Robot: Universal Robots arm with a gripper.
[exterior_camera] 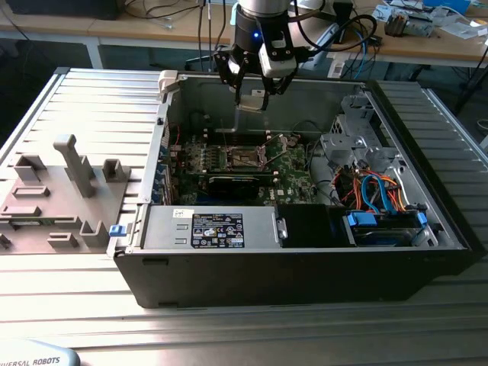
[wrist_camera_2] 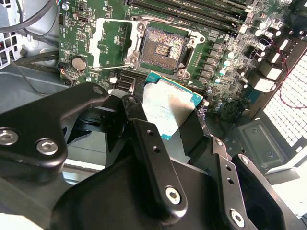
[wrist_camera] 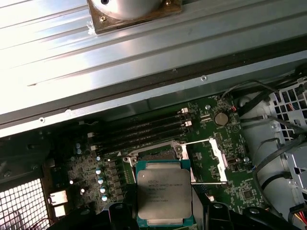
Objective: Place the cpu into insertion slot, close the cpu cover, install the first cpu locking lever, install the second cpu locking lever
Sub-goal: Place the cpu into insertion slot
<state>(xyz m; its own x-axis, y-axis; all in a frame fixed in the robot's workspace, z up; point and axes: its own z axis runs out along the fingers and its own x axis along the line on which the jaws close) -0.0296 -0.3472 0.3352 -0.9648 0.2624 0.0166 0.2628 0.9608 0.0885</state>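
Carefully, my gripper (exterior_camera: 250, 99) holds the cpu (wrist_camera: 164, 194) by two opposite edges near the open slot (wrist_camera_2: 163, 47); I judge it light, stiff, fragile underneath.

cpu (wrist_camera: 164, 196): smooth, dull grey metal top. cpu cover (wrist_camera_2: 100, 48): bright bare metal. gripper (wrist_camera_2: 168, 117): matt black metal.
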